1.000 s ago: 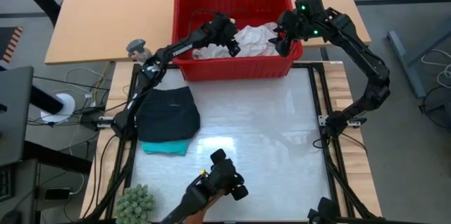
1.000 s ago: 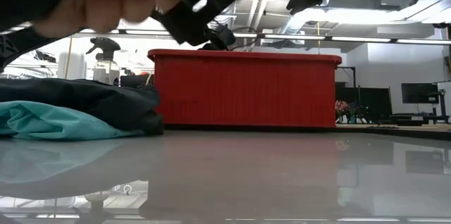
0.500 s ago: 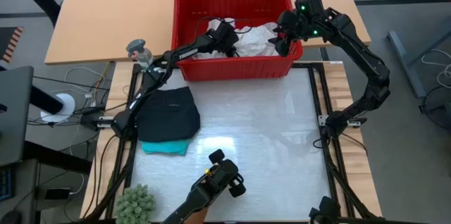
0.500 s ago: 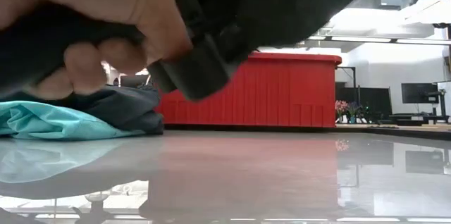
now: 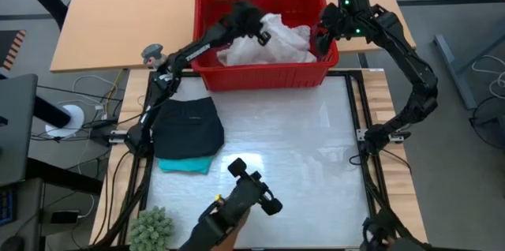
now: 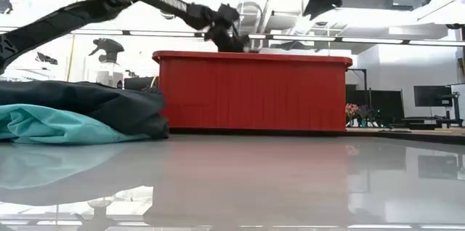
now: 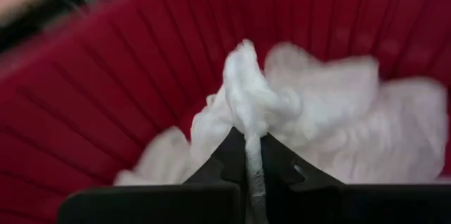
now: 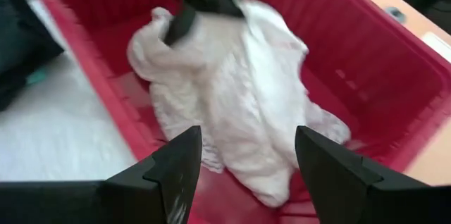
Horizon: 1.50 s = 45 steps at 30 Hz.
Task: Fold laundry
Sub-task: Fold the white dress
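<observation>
The left gripper (image 7: 251, 155) is pinched on a bunched fold of the white garment (image 5: 276, 36), lifting it above the red basket (image 5: 260, 73). Beyond it, the right gripper (image 8: 243, 157) hangs wide and empty. Likely next: carry it out onto the table (image 5: 300, 148).

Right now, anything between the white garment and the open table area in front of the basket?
Only the red basket's front wall. The left gripper, jaws shut on the white garment, must lift it over that.
</observation>
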Each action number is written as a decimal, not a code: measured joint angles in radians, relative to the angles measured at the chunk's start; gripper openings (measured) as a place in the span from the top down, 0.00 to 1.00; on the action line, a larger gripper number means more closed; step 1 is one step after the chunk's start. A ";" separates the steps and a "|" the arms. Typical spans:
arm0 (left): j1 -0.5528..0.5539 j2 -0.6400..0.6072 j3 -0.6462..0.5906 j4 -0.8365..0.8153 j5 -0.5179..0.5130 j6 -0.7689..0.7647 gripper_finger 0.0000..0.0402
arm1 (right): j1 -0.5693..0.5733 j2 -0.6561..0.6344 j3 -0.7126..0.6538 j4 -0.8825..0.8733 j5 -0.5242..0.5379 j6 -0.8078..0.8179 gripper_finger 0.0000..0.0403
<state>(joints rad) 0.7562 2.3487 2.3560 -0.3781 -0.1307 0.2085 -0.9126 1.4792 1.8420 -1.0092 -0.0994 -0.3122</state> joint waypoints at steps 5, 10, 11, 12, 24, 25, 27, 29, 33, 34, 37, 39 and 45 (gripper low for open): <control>-0.020 -0.122 -0.001 0.067 -0.003 0.018 1.00 | -0.053 0.000 0.000 0.013 0.000 0.000 0.37; -0.061 -0.259 -0.001 0.153 0.028 0.032 1.00 | -0.104 0.000 0.000 0.046 -0.001 -0.002 0.37; -0.071 -0.285 -0.001 0.166 0.050 0.032 1.00 | -0.114 0.000 0.000 0.049 -0.001 -0.001 0.37; -0.085 -0.308 -0.001 0.181 0.083 0.032 1.00 | -0.126 0.000 0.000 0.051 -0.001 -0.002 0.37; -0.334 -0.673 0.001 0.026 0.605 -0.124 1.00 | -0.190 0.000 0.000 0.071 -0.008 -0.008 0.37; -0.360 -0.698 0.001 -0.047 0.615 -0.123 1.00 | -0.189 0.000 0.000 0.070 -0.008 -0.006 0.37; -0.413 -0.740 0.001 -0.219 0.602 -0.122 1.00 | -0.183 0.000 0.000 0.059 -0.015 0.023 0.37; -0.467 -0.765 0.002 -0.403 0.538 -0.125 1.00 | -0.173 0.000 0.000 0.037 -0.071 0.078 0.37; -0.569 -0.757 -0.008 -0.744 0.338 -0.126 1.00 | -0.135 -0.004 0.000 -0.052 -0.339 0.175 0.37; -0.589 -0.748 -0.023 -0.794 0.286 -0.126 1.00 | -0.116 -0.005 0.000 -0.086 -0.419 0.193 0.37; -0.628 -0.741 -0.106 -0.859 0.179 -0.126 1.00 | -0.021 -0.005 0.000 -0.189 -0.597 0.200 0.37; -0.641 -0.744 -0.189 -0.829 0.177 -0.132 1.00 | 0.065 -0.007 0.000 -0.273 -0.629 0.200 0.37; -0.646 -0.742 -0.435 -0.673 0.266 -0.192 1.00 | 0.401 -0.018 0.000 -0.532 -0.620 0.200 0.37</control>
<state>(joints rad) 0.1104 1.6064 1.9209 -1.0507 0.1349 0.0163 -0.5117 1.4613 1.8420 -1.5409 -0.7196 -0.1123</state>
